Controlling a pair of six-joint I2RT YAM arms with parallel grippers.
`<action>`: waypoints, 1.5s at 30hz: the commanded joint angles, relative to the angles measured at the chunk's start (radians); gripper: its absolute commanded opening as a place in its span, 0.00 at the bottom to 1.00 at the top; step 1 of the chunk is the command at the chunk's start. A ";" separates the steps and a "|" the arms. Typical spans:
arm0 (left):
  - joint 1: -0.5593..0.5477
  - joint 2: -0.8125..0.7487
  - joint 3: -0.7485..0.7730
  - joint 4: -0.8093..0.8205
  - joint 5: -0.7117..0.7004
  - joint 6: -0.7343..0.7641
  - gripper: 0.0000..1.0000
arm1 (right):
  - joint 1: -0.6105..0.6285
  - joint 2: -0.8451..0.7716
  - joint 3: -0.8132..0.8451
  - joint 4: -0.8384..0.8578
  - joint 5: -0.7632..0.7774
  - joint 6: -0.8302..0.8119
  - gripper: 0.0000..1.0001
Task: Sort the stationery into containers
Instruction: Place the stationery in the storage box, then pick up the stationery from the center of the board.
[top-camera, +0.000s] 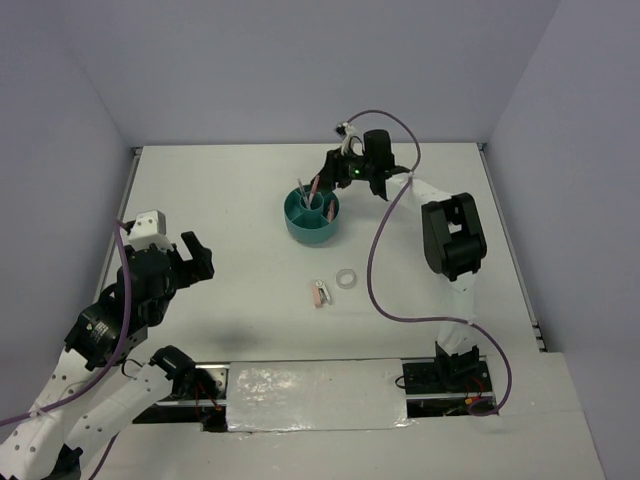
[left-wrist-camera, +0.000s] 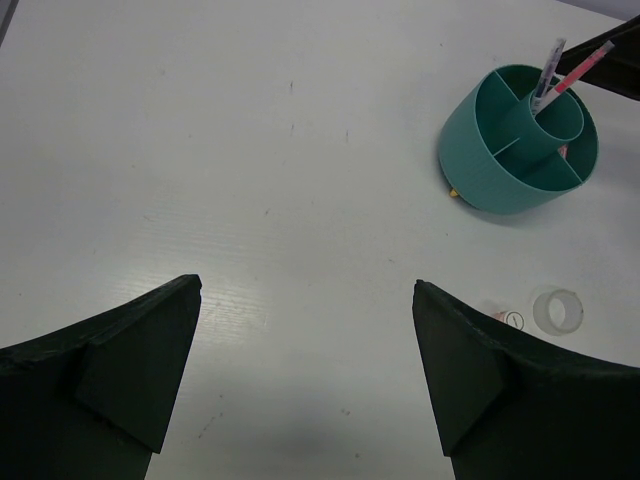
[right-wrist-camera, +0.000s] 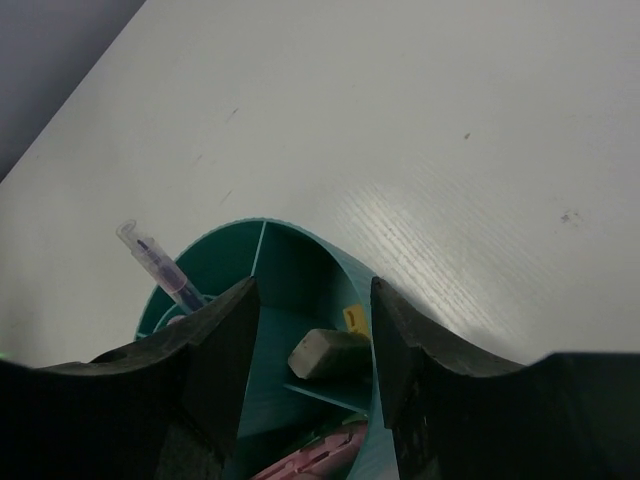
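The left gripper (top-camera: 198, 256) is held wide open and empty above the white table (top-camera: 230, 190). A pink-and-white plastic clip (top-camera: 319, 293) and a clear tape ring (top-camera: 346, 277) are seen lying close together on the table, near the round teal plastic organiser (top-camera: 310, 233). A thin pink pen (top-camera: 313, 188) and a thin grey pen (left-wrist-camera: 548, 68) are stood in its central cup. The right gripper (top-camera: 350, 176) is held over its rim, fingers parted, nothing grasped.

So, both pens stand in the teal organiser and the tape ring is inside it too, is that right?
Not quite: the tape ring lies on the table outside the organiser, as the top external view shows; the pens stand in it.
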 joint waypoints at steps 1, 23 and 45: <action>0.007 -0.003 0.000 0.039 0.004 0.017 0.99 | -0.015 -0.129 0.014 0.016 0.096 0.022 0.56; 0.011 -0.026 -0.002 0.036 -0.001 0.008 0.99 | 0.350 -0.874 -0.702 -0.461 1.201 0.289 0.76; 0.011 -0.031 -0.003 0.040 0.009 0.014 0.99 | 0.350 -0.566 -0.765 -0.342 0.939 0.241 0.48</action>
